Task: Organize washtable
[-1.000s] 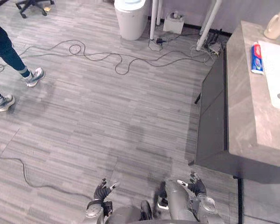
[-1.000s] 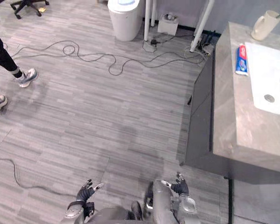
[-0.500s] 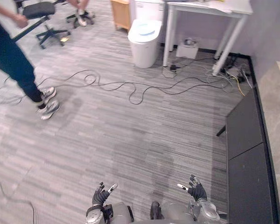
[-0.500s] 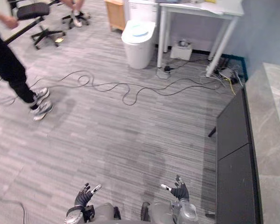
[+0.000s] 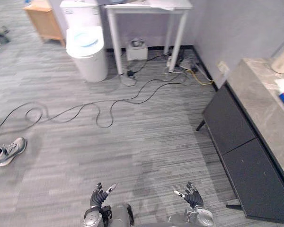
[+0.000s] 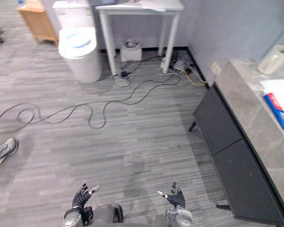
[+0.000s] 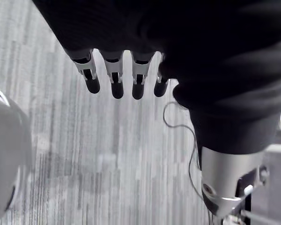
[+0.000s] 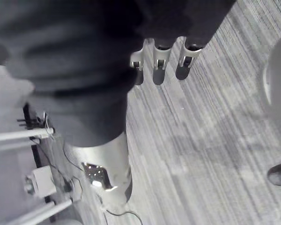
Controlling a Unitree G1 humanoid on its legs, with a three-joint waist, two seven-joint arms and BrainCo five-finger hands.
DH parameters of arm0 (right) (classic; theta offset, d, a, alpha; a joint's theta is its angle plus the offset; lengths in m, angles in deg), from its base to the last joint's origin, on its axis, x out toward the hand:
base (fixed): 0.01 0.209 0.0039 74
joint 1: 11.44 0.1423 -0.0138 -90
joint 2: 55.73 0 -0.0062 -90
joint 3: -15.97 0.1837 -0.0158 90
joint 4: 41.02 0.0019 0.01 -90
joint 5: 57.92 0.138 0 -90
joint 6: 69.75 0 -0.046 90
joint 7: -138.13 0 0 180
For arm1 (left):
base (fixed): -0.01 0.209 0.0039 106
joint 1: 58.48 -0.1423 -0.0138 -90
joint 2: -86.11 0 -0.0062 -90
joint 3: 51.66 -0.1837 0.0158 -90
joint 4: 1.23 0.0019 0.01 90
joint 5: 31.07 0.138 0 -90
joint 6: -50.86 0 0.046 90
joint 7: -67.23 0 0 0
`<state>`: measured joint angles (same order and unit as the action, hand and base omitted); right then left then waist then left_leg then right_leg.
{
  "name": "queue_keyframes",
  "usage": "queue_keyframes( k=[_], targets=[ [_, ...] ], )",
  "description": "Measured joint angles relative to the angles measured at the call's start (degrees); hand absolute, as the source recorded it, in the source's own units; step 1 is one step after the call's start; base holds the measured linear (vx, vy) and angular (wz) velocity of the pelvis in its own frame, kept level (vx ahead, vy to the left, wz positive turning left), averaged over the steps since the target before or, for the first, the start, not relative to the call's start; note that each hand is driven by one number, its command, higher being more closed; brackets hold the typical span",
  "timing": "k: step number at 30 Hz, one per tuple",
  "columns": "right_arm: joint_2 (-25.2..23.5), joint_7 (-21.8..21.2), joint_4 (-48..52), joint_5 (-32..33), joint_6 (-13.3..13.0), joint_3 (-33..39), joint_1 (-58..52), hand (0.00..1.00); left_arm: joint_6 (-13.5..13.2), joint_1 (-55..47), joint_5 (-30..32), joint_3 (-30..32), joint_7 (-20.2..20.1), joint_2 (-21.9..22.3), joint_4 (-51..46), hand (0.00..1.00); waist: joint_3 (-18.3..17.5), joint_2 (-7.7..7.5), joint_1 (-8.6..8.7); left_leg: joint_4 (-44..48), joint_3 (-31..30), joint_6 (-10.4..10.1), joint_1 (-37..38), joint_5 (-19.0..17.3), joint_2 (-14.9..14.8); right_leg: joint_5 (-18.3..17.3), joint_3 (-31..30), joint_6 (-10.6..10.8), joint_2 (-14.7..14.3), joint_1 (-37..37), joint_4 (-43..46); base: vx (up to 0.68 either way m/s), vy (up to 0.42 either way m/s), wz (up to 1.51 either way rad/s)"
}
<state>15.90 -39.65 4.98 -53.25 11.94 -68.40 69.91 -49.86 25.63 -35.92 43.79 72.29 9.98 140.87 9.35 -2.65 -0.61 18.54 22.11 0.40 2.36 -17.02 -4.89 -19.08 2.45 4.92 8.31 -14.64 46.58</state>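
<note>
Washtable (image 6: 248, 113) grey stone top, black front | toothpaste (image 6: 278, 111) on it | left hand (image 6: 80, 197), right hand (image 6: 175, 198) fingers spread

Two robot hands show at the bottom of the frame: the left robot hand (image 6: 80, 196) and the right robot hand (image 6: 175, 196). On the grey stone surface (image 6: 248, 111) at the right edge there is one cup (image 6: 273, 59) and one toothpaste tube (image 6: 278, 111). Below it is one dark cabinet (image 6: 227, 151) with two front panels. At the top of the frame stand one white table (image 6: 142, 8), one white toilet, one wooden cabinet (image 6: 35, 19) and one small white box (image 6: 130, 49). One long black cable (image 6: 92, 111) loops across the floor. One grey sneaker (image 6: 2, 151) sits at the left edge.
</note>
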Motion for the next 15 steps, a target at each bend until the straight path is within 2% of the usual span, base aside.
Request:
queue_keyframes(
  k=[1, 3, 4, 5, 6, 7, 9, 10, 11, 12, 13, 14, 15],
  targets=[
    [1.0, 0.0, -1.6, -0.4, 0.0, -0.1, 1.1, 0.00, 0.3, 0.9, 0.0, -1.0, 0.0, -0.4, 1.0, 0.00, 0.1, 0.13, 0.16, -2.1, 1.3, 0.0, 1.7, 0.0, -0.2, -0.2, 4.3, -0.5, -0.4, -2.5, -4.5, 0.21, 0.018, -0.31],
    [2.4, 0.0, -3.0, -0.8, 0.1, -0.4, 2.6, 0.00, 0.4, 1.7, 0.0, -1.3, 0.0, -0.4, 2.1, 0.00, 0.6, 0.90, 0.47, -3.9, 2.4, -0.2, 3.3, 0.1, -0.5, 0.2, 7.6, -1.2, -0.8, -5.3, -9.4, 0.26, -0.040, -0.30],
    [3.9, 0.0, -3.3, -0.8, 0.1, -1.4, 3.3, 0.00, 0.5, 1.8, 0.0, -1.7, 0.0, -0.4, 3.0, 0.00, 1.3, 1.89, 1.08, -4.9, 2.8, -1.6, 4.7, 0.5, -0.9, 2.9, 9.0, -2.9, -2.2, -6.6, -14.8, 0.35, -0.075, -0.29],
    [4.5, 0.0, -4.0, -0.8, 0.0, -1.7, 3.4, 0.00, 0.5, 1.2, 0.0, -2.6, 0.0, -1.0, 3.7, 0.00, 1.3, 1.75, 1.51, -5.4, 2.7, -2.8, 5.8, 1.0, -0.4, 8.5, 9.5, -4.9, -2.9, -6.5, -20.0, 0.25, -0.066, -0.16],
    [4.5, 0.0, -4.5, -0.8, 0.0, -2.0, 2.8, 0.00, 0.5, 0.7, 0.0, -2.7, -0.1, -1.7, 3.7, 0.00, 1.3, 0.58, 1.76, -5.7, 2.0, -3.5, 7.0, 1.1, 0.7, 15.4, 9.4, -7.0, -2.9, -6.4, -22.6, 0.42, -0.170, -0.10],
    [5.2, -0.2, -4.5, -0.5, -0.1, -1.8, 2.2, 0.00, 0.5, 0.8, 0.1, -2.1, 0.1, -1.7, 4.4, 0.00, 1.4, 0.69, 1.97, -5.5, 0.9, -5.2, 9.0, 0.1, 0.9, 16.4, 9.5, -8.8, -3.1, -6.1, -21.0, 0.36, -0.158, -0.18],
    [6.3, -0.1, -4.3, -0.8, -0.1, -1.2, 2.8, 0.00, 0.5, 0.9, 0.5, -2.1, -0.1, -0.7, 4.7, 0.00, 1.4, 2.97, 2.77, -3.2, -0.4, -6.3, 8.7, 0.7, -1.3, 14.6, 9.8, -9.3, -4.8, -5.4, -21.6, 0.35, -0.168, -0.25],
    [6.5, -0.2, -4.0, -0.7, -0.2, -0.8, 2.8, 0.00, 0.5, 1.3, 0.8, -1.8, -0.1, -0.2, 4.7, 0.00, 1.9, 4.20, 3.06, 4.4, -1.5, -8.3, 6.0, 1.8, -3.2, 13.8, 9.4, -10.3, -6.4, -4.0, -22.6, 0.35, -0.195, -0.28],
    [6.5, -0.2, -4.0, -0.7, -0.1, -0.5, 2.8, 0.00, 0.5, 1.3, 0.9, -1.2, -0.1, 0.1, 4.7, 0.00, 2.1, 4.44, 2.94, 8.8, -2.0, -9.6, 4.8, 2.8, -4.5, 13.5, 9.0, -10.7, -7.3, -2.9, -23.2, 0.43, -0.239, -0.51],
    [6.4, -0.1, -4.1, -0.7, 0.0, -0.1, 2.6, 0.00, 0.4, 1.0, 1.1, -0.1, -0.2, 0.8, 4.5, 0.00, 2.2, 4.56, 2.84, 18.8, -4.0, -10.4, 2.1, 5.8, -7.1, 12.8, 7.9, -11.6, -9.0, 0.6, -25.0, 0.35, -0.167, -0.64],
    [6.1, 0.0, -4.1, -0.6, 0.0, 0.2, 2.1, 0.00, 0.4, 0.9, 1.1, 0.6, -0.1, 0.9, 4.0, 0.00, 2.4, 4.29, 2.82, 26.7, -5.0, -9.8, 0.5, 5.2, -8.8, 12.3, 6.5, -12.1, -10.3, 4.8, -27.1, 0.34, -0.149, -0.70],
    [5.8, 0.1, -3.9, -0.6, 0.0, 0.2, 1.8, 0.00, 0.4, 0.9, 1.1, 1.1, -0.1, 1.0, 3.7, 0.00, 2.5, 4.11, 2.79, 28.9, -4.9, -9.2, 0.0, 4.8, -9.5, 12.2, 5.6, -12.3, -10.7, 6.8, -28.1, 0.35, -0.122, -0.71],
    [5.7, 0.2, -3.9, -0.3, -0.1, 0.6, 1.5, 0.00, 0.3, 0.9, 1.1, 1.6, -0.1, 1.1, 3.2, 0.00, 2.8, 3.28, 2.80, 31.1, -4.5, -8.2, -1.4, 4.2, -9.8, 11.7, 3.8, -12.5, -11.2, 9.9, -29.7, 0.22, -0.071, -0.60]
  ],
)
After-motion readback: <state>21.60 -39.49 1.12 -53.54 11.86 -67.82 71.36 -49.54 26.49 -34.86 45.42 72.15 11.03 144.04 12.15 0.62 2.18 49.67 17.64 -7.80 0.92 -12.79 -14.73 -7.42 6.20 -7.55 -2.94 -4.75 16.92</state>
